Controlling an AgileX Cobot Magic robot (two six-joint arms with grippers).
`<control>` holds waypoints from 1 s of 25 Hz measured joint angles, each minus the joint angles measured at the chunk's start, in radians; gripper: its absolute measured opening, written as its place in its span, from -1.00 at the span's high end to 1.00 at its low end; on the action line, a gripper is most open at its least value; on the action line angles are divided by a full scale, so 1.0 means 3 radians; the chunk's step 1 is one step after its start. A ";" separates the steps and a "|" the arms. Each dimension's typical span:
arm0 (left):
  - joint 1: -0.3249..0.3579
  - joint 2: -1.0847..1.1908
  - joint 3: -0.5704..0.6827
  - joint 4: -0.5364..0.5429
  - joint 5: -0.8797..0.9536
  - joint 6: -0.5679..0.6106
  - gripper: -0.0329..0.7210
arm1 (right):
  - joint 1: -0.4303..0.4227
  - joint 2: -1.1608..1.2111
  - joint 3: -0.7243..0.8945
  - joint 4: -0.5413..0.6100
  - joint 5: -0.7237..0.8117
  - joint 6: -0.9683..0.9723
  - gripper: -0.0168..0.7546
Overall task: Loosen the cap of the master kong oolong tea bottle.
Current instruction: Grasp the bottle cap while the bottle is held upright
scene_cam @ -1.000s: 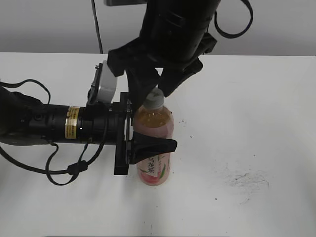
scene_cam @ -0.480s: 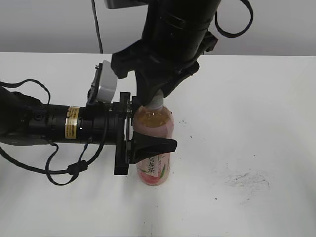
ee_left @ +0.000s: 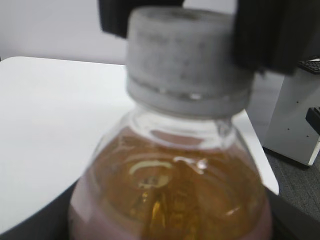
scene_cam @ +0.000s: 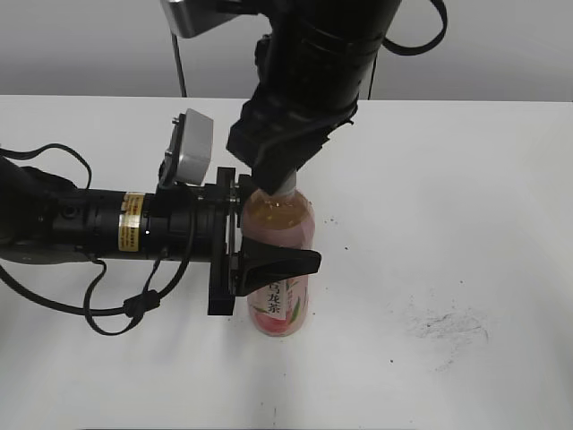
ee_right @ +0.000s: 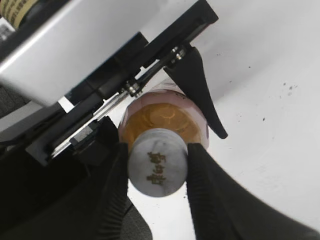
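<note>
Looking down, the right wrist view shows the right gripper (ee_right: pixel 157 172) with its black fingers closed against both sides of the ribbed grey cap (ee_right: pixel 157 169), dark mark on top. The exterior view shows the left gripper (scene_cam: pixel 269 264) clamped around the upright master kong oolong tea bottle (scene_cam: pixel 280 269), clear plastic, standing on the white scuffed surface (scene_cam: pixel 448 269).

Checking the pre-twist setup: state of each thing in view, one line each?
cap: on the bottle neck, clamped on two sides by the right hand.
master kong oolong tea bottle: upright on the table, mostly full, body held by the left hand.
left hand: closed around the bottle's body.
right hand: over the bottle top, fingers shut on the cap.
table: white, scuffed with dark specks.
</note>
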 joint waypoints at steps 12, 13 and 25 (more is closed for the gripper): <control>0.0000 0.0000 0.0000 -0.0006 0.0007 -0.0010 -0.27 | 0.0000 0.0000 0.0000 -0.0038 -0.0006 -0.1856 0.25; 0.0000 0.0000 0.0000 -0.0006 0.0007 -0.0010 -0.27 | 0.0000 0.0000 0.0000 -0.0038 -0.0006 -0.2024 0.25; 0.0000 0.0000 0.0000 0.0010 0.0001 0.0002 -0.27 | 0.0000 0.0000 0.0000 -0.0006 -0.0006 -0.4343 0.25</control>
